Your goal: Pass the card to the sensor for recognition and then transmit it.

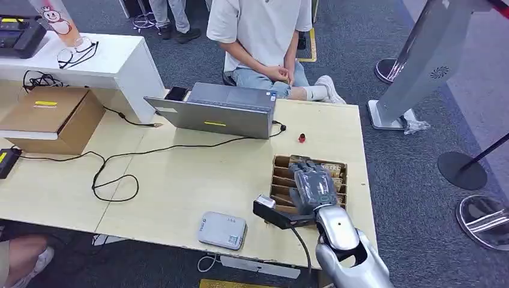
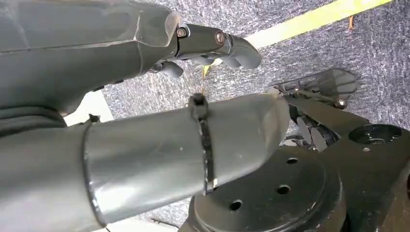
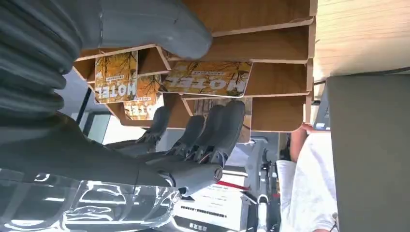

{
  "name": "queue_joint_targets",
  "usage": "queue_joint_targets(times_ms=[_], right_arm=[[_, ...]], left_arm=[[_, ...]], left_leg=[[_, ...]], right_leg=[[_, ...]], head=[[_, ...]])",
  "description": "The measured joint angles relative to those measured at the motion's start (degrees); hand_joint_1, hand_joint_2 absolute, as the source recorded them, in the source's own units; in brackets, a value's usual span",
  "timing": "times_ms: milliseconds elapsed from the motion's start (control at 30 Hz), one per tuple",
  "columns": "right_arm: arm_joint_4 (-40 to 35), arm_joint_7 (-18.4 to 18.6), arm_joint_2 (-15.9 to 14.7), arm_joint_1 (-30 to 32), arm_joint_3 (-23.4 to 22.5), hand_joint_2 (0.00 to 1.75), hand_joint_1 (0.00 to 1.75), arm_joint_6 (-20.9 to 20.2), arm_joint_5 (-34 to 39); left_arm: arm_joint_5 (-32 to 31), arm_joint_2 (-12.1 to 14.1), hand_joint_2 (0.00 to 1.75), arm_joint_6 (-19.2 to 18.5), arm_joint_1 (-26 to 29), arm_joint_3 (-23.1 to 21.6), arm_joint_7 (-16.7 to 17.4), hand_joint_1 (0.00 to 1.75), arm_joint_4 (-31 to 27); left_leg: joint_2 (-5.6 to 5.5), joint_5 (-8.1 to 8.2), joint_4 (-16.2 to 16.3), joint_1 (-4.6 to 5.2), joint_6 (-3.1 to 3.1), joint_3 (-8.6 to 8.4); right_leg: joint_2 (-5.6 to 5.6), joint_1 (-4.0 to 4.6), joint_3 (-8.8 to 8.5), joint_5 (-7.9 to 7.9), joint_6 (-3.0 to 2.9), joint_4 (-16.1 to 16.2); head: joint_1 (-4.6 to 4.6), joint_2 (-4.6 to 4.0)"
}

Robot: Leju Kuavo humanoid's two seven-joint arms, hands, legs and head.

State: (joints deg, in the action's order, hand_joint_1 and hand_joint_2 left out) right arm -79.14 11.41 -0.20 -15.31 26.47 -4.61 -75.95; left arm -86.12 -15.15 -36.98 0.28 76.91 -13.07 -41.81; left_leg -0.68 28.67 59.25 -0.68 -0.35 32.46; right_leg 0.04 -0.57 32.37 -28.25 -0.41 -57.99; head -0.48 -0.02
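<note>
Hovering right hand over card rack

A pale wooden table stands on grey-blue carpet. At the table's far left corner a white counter rises above it. A seated person faces the far edge. Right of the table stand a slanted grey pillar and round stanchion bases. Yellow tape lines the carpet.
</note>
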Motion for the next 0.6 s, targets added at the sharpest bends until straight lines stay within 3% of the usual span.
queue_joint_targets(times_ms=[100, 167, 267, 433, 600], right_arm=[[0.02, 0.00, 0.02, 0.00, -0.30, 1.75, 0.93, 0.00, -0.07], [0.04, 0.00, 0.02, 0.00, -0.46, 1.75, 1.17, -0.02, -0.07], [0.20, 0.00, 0.02, -0.01, -0.70, 1.75, 1.29, 0.00, -0.17], [0.52, 0.02, 0.11, -0.05, -0.76, 1.75, 1.40, 0.00, -0.22], [0.81, 0.00, 0.15, -0.18, -0.76, 1.75, 1.40, 0.00, -0.22]], left_arm=[[0.00, 0.11, 0.00, 0.13, -0.36, 0.04, 0.35, 0.00, 0.11], [0.00, 0.22, 0.00, 0.26, -0.53, 0.07, 0.37, 0.00, 0.33], [0.00, 0.33, 0.00, 0.50, -0.55, 0.09, 0.46, 0.00, 0.59], [0.00, 0.59, 0.00, 0.83, -0.61, 0.15, 0.46, 0.00, 1.22], [0.00, 0.79, 0.00, 0.85, -0.67, 0.22, 0.46, 0.00, 1.66]], left_leg=[[0.00, 0.00, 0.00, 0.00, 0.00, 0.01], [-0.01, 0.00, 0.00, 0.00, 0.00, 0.00], [0.00, 0.00, 0.00, 0.00, 0.00, 0.01], [0.00, 0.00, 0.00, 0.00, 0.00, 0.00], [0.00, 0.00, 0.00, 0.00, 0.00, 0.00]], right_leg=[[0.00, 0.00, 0.00, 0.00, 0.00, 0.00], [0.00, 0.00, 0.00, 0.00, 0.00, 0.00], [0.00, 0.00, 0.00, 0.01, 0.00, 0.00], [0.00, 0.00, 0.00, 0.00, 0.00, 0.00], [0.00, 0.00, 0.00, 0.00, 0.00, 0.00]], head=[[0.00, 0.00], [-0.02, 0.00], [0.00, 0.00], [0.00, 0.00], [-0.02, 0.00]])
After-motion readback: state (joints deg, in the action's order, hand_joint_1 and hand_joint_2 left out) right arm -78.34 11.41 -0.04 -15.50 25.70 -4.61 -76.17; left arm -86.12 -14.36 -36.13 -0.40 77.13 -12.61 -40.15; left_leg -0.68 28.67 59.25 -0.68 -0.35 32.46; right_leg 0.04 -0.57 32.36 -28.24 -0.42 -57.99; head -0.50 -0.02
